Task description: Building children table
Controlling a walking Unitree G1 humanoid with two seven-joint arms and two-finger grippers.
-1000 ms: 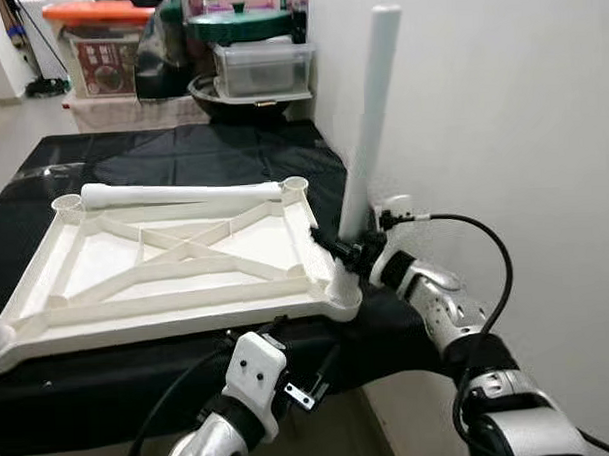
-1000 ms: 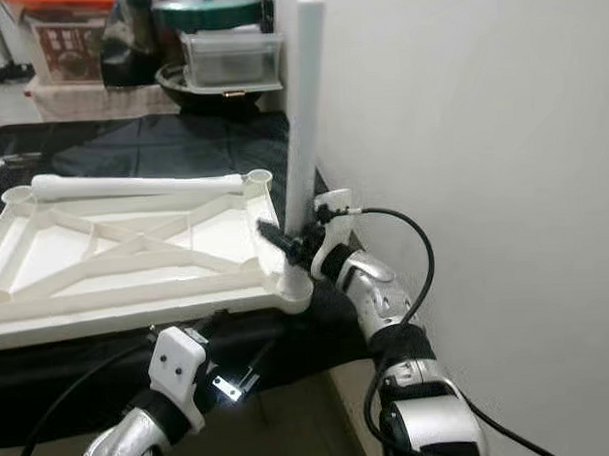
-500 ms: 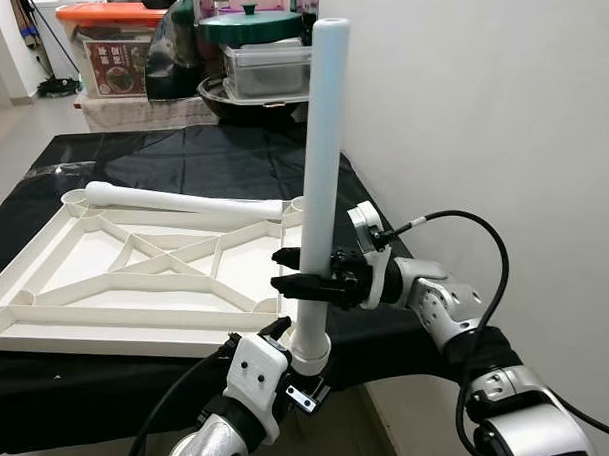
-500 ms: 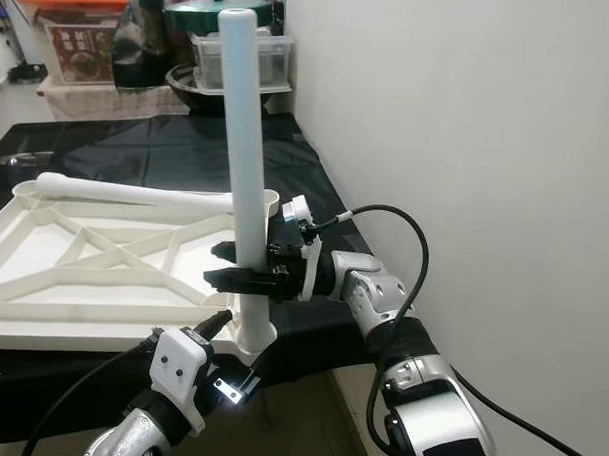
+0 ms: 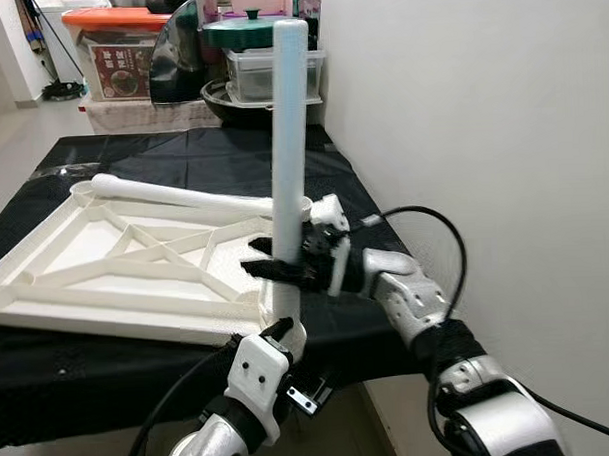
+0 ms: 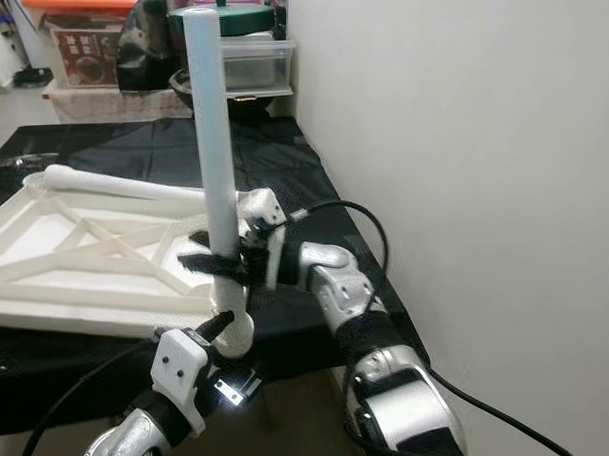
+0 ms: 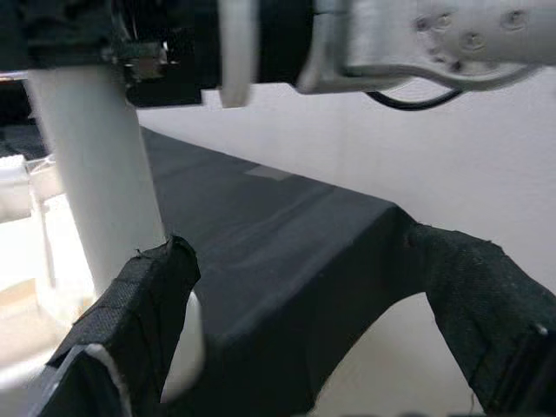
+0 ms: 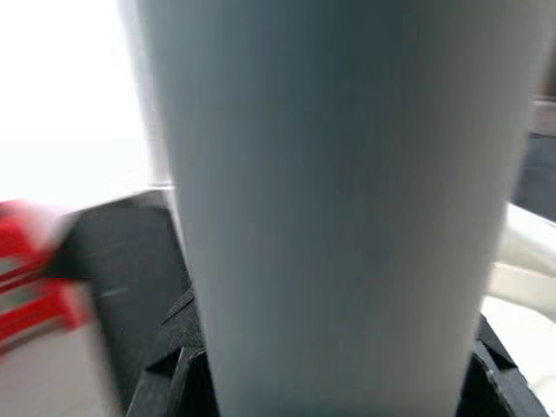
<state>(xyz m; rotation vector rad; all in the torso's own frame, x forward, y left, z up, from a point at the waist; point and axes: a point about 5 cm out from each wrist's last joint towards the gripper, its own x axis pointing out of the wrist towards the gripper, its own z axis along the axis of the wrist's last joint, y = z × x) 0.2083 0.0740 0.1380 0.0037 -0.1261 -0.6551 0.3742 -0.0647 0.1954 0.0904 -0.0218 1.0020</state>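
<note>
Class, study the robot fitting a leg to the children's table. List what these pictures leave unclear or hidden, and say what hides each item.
- Foot of the upright leg in its corner socket: head views, covered by the left gripper and its wrist.
- Tabletop: left edge of the head views cuts it off.
- Right gripper fingers: right wrist view, the leg covers them.
- Label on the orange-lidded box: too small to read.

A plain white wall (image 5: 481,112) ran along the right. A table draped in black cloth (image 5: 182,157) stood against it. Beyond its far end sat stacked storage boxes (image 5: 114,60) and a green-lidded pot (image 5: 240,30), with pale floor (image 5: 11,123) to the left.
</note>
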